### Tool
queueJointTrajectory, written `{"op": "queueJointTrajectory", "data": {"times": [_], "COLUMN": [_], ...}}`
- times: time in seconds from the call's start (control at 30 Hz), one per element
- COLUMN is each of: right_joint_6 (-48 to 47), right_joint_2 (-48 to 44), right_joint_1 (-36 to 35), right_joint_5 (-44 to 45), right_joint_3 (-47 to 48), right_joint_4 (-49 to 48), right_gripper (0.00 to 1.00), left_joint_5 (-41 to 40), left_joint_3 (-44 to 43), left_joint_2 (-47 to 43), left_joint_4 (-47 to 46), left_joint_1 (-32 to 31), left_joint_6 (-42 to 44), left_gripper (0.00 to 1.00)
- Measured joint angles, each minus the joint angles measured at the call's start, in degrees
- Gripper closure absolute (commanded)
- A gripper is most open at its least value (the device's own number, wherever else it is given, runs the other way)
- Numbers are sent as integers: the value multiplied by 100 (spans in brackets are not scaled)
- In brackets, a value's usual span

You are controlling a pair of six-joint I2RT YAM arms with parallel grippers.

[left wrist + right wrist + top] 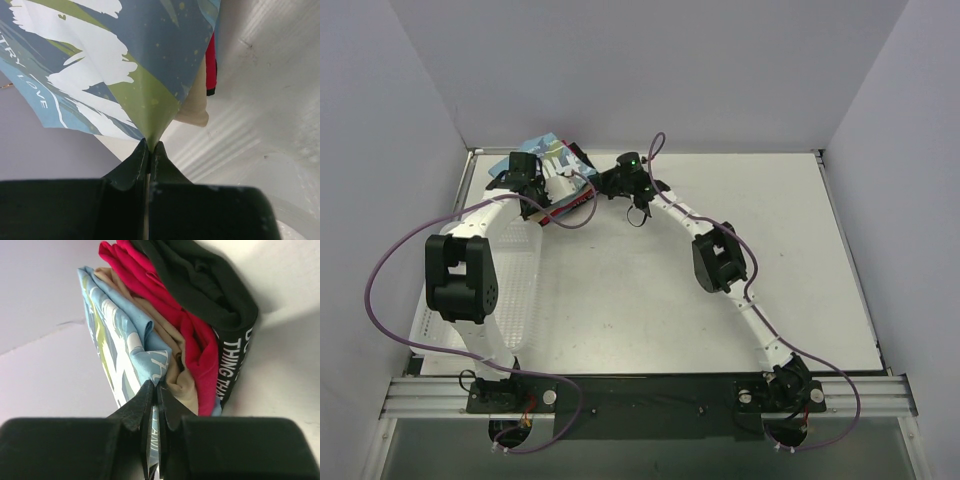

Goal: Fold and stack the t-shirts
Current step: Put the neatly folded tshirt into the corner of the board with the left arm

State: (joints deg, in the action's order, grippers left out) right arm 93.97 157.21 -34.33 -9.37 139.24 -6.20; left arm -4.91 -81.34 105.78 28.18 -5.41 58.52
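The light blue t-shirt (548, 150) with white lettering and yellow-green accents sits on top of a folded stack at the back left of the table. My left gripper (150, 147) is shut on a yellow-green corner of the blue shirt (115, 60). My right gripper (156, 390) is shut on another edge of the blue shirt (120, 335). Beside it in the stack lie the tan t-shirt (172, 375) and the red-and-black t-shirt (200, 315). In the top view the left gripper (525, 178) and right gripper (610, 182) both sit at the stack.
A white mesh basket (515, 290) lies along the left side under my left arm. Grey walls (640, 70) close in the back and sides. The table's bare surface (650, 300) spreads across the middle and right.
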Motion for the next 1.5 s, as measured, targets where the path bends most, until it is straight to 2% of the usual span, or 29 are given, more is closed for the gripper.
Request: {"op": "queueJointTrajectory", "data": {"times": [0.2, 0.23, 0.27, 0.33, 0.4, 0.47, 0.5, 0.63, 0.73, 0.8, 0.83, 0.9, 1.0, 1.07, 1.2, 1.33, 1.5], "right_joint_6": [-472, -551, -636, -813, -951, -1054, -1091, -1298, -1556, -1714, -1777, -1919, -2267, -2522, -3038, -3727, -4577], "right_joint_2": [-50, -68, -90, -138, -197, -251, -289, -455, -595, -782, -887, -1141, -1598, -1937, -2743, -3729, -4979], "right_joint_1": [-15, -20, -24, -28, -26, -2, 13, 46, 61, 96, 107, 146, 197, 256, 485, 791, 1180], "right_joint_5": [-232, -254, -269, -293, -271, -243, -234, -197, -173, -153, -153, -153, -157, -173, -317, -326, -155], "right_joint_3": [-92, -107, -120, -142, -155, -168, -199, -350, -417, -595, -713, -990, -1447, -1777, -2708, -4028, -5473], "right_joint_4": [63, 92, 127, 181, 201, 214, 216, 227, 280, 289, 273, 251, 260, 247, 131, 153, 330], "right_gripper": [100, 100, 100, 100, 94, 83, 78, 70, 69, 69, 69, 68, 66, 60, 38, 21, 11], "left_joint_5": [-149, -162, -177, -192, -249, -251, -225, -7, 363, 682, 866, 1285, 1700, 1683, 1176, 887, 750], "left_joint_3": [59, 76, 85, 85, 81, -33, -122, -667, -1193, -1499, -1631, -1836, -1969, -2017, -2284, -2079, -1711], "left_joint_2": [0, 0, 0, 0, 0, 0, 2, 11, 11, 11, 11, 11, 33, 157, 890, 1403, 1425], "left_joint_4": [227, 251, 278, 323, 398, 636, 785, 1484, 1943, 2155, 2243, 2319, 2037, 1705, 1126, 931, 728], "left_joint_1": [0, 0, 0, 0, 4, 61, 96, 164, 155, 131, 118, 85, 11, -63, -291, -400, -404], "left_joint_6": [302, 337, 365, 417, 450, 389, 356, 251, 192, 122, 37, -221, -844, -1202, -1633, -1746, -1746], "left_gripper": [100, 98, 75, 54, 49, 44, 37, 36, 40, 60, 80, 100, 100, 100, 100, 100, 100]}}
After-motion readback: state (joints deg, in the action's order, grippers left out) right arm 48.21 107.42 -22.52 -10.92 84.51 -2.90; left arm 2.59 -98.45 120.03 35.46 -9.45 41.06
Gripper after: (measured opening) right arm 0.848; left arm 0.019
